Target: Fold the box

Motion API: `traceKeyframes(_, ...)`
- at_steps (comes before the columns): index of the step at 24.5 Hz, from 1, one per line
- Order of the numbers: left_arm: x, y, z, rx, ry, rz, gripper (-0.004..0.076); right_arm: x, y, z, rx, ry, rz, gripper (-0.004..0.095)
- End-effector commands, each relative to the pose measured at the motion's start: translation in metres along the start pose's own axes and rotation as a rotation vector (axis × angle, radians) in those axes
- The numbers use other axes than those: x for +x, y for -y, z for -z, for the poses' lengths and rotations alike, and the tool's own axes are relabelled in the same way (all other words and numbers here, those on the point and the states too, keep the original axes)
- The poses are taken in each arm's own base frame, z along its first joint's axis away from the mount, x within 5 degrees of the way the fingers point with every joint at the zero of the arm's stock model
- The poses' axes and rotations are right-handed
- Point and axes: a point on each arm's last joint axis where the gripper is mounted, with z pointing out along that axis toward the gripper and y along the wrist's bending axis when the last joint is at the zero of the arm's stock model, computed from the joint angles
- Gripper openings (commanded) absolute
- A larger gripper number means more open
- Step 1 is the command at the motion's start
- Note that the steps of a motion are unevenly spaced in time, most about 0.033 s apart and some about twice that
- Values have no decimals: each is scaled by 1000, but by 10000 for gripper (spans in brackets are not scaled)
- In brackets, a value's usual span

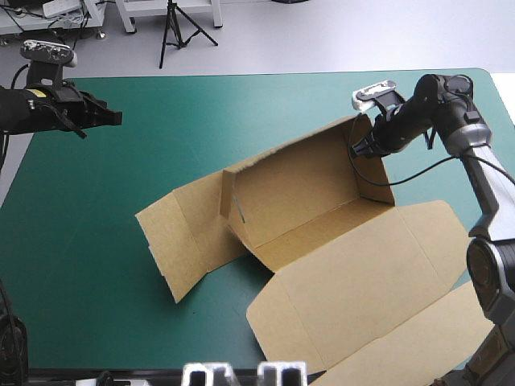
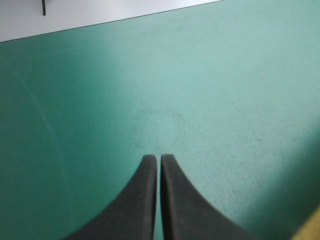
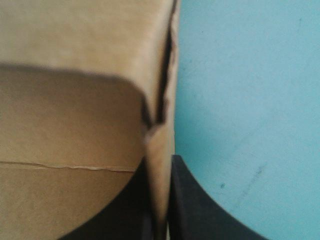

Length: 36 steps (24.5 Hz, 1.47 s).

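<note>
High view: box (image 1: 306, 193) sat mid-worktop (image 1: 88, 289), walls partly raised, lid flat; right hand (image 1: 360, 147) pinched its far-right wall; left hand (image 1: 113, 118), pressed together, hovered at far left.

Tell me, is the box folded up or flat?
Partly folded: the box has walls standing up, but its lid and one end flap lie flat. The right claw pinches a wall.

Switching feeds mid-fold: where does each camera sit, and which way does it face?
High view: above and behind, looking forward and down at the box; both arms show.
Left wrist view: above the shut left end effector, facing teal-green cover.
Right wrist view: above the right end effector, shut on a box wall.
Shared: high and right wrist views both show that grip.
</note>
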Motion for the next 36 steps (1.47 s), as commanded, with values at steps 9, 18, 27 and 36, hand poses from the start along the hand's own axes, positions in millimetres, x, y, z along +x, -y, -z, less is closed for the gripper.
traceKeyframes(9, -8, 8, 23, 18, 71, -1, 4, -23, 8, -22, -76, -17, 34, 354)
traceKeyframes(18, -4, 5, 18, -5, 61, -4, 4, -30, -8, 66, 8, 190, -7, 766)
traceKeyframes(27, 0, 2, 18, -43, 21, -12, -9, -28, 1, 34, 1, 103, -95, 763)
traceKeyframes(36, 2, 3, 18, -29, -8, -12, -9, -34, -2, -45, -17, -77, -75, 624)
